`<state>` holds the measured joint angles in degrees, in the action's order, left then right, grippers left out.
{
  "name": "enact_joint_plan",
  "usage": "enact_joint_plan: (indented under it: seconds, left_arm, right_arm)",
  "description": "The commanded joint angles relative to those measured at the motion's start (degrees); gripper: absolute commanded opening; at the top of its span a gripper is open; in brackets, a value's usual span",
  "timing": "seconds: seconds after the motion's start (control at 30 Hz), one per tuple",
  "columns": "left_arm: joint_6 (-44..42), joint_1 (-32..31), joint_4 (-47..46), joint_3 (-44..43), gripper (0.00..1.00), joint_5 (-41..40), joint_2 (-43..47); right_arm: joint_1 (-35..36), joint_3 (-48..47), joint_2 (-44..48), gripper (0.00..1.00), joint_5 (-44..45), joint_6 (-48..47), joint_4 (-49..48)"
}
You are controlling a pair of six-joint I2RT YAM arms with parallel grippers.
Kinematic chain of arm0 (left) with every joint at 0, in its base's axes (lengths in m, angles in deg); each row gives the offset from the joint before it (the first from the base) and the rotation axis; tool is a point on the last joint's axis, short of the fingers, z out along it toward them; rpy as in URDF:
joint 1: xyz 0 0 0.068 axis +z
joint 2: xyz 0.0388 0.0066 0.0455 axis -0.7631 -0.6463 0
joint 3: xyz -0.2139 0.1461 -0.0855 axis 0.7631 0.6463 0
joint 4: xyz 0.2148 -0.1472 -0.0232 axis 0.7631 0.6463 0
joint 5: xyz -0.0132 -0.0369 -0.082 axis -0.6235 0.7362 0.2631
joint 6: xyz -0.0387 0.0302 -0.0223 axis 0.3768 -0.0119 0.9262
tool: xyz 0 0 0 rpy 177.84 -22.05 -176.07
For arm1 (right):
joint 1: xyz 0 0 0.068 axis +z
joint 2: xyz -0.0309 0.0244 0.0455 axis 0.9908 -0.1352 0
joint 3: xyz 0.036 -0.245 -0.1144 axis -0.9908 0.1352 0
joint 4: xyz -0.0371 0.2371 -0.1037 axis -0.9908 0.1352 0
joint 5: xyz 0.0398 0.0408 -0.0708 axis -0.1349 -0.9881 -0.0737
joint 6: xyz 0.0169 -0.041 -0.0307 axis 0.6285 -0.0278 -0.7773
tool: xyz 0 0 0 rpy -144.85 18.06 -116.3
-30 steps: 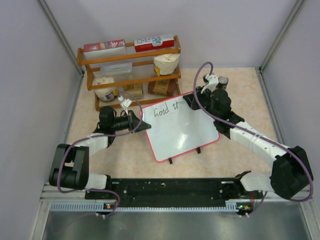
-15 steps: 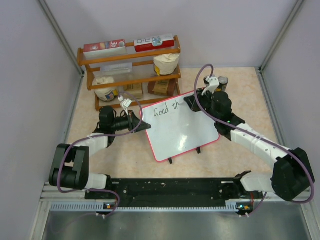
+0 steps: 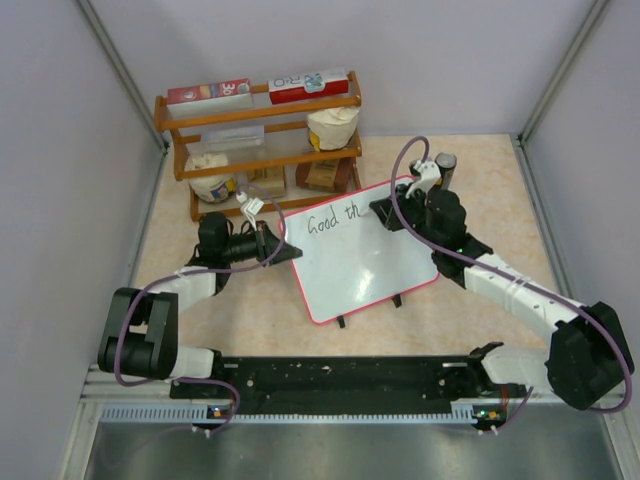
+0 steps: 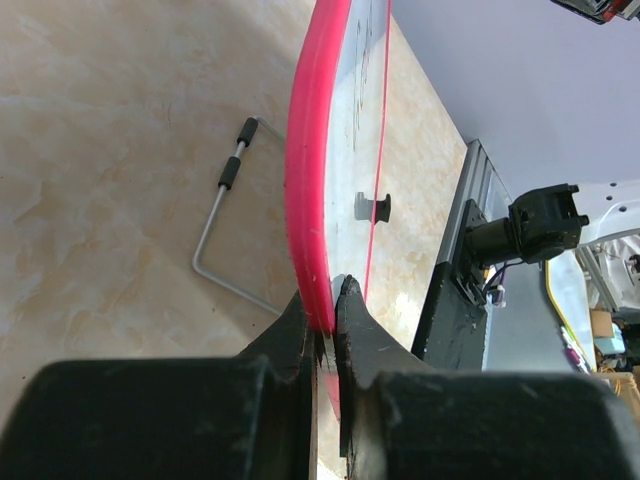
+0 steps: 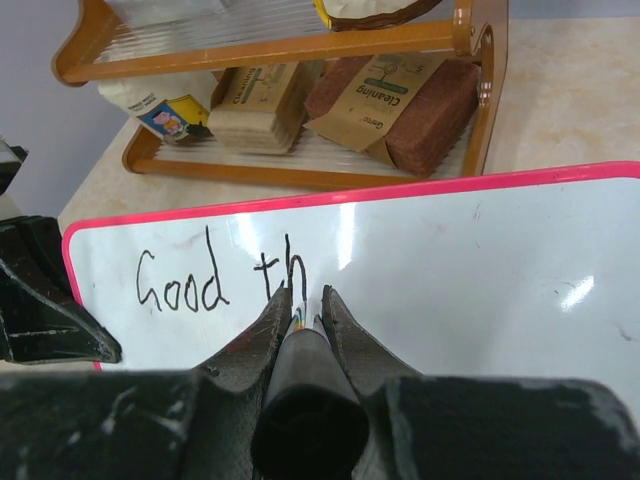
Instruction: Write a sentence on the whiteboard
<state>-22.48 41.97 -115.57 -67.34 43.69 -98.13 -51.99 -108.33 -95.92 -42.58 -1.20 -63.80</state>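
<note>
Writing with the marker (image 5: 306, 410) clenched in my right end effector (image 5: 301, 296), I had "Good th" of the sentence (image 5: 215, 280) on the whiteboard (image 3: 370, 265), which stood propped up on the surface (image 3: 250, 305) near the rack (image 3: 258, 122). My left end effector (image 4: 324, 300) pinched its red edge. Most of the writing seemingly remained, and whether the tip touched was hidden.
</note>
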Motion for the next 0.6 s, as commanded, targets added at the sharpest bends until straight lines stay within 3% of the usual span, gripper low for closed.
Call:
enact_joint_plan:
  seconds: [0.0, 0.57]
  left_arm:
    - [-13.72, -2.78, 5.02, 2.95, 0.00, -1.32, -0.83]
    - [-13.72, -2.86, 5.02, 2.96, 0.00, -1.41, -0.65]
  right_arm:
    - [-0.53, -0.11, 2.03, 0.00, 0.89, -0.16, 0.59]
    - [-1.15, -5.74, 1.95, 0.00, 1.07, 1.16, 0.85]
